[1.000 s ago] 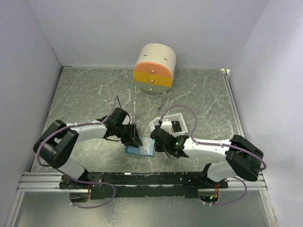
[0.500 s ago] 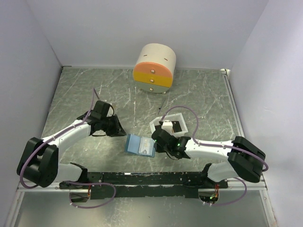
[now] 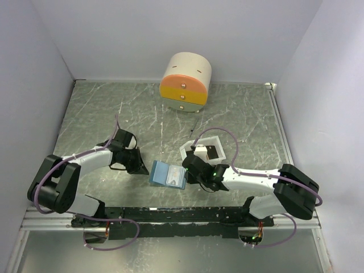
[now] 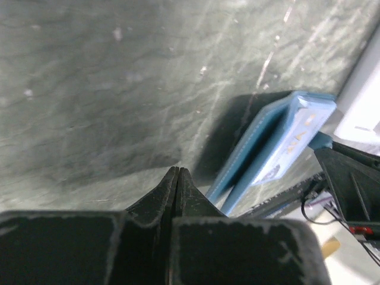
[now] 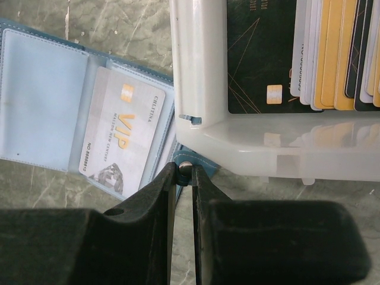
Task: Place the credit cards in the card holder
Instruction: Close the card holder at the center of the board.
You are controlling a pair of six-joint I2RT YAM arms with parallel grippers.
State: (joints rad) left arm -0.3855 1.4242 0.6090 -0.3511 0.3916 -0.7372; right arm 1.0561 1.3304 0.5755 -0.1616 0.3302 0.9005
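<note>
The light-blue card holder lies open at the near middle of the table, one flap raised in the left wrist view. A whitish VIP card sits in its inner slot. My right gripper is shut on the holder's darker blue tab, at the holder's right edge. More credit cards, a dark one and several tan and white ones, stand in the white tray. My left gripper is shut and holds nothing, just left of the holder.
The white tray sits right behind the holder, touching its right end. A round cream drawer box with orange and yellow fronts stands at the back wall. Grey walls close in both sides.
My left gripper has drawn back leftward off the card holder and shut, leaving the card in the slot. The right gripper keeps its grip on the tab.
</note>
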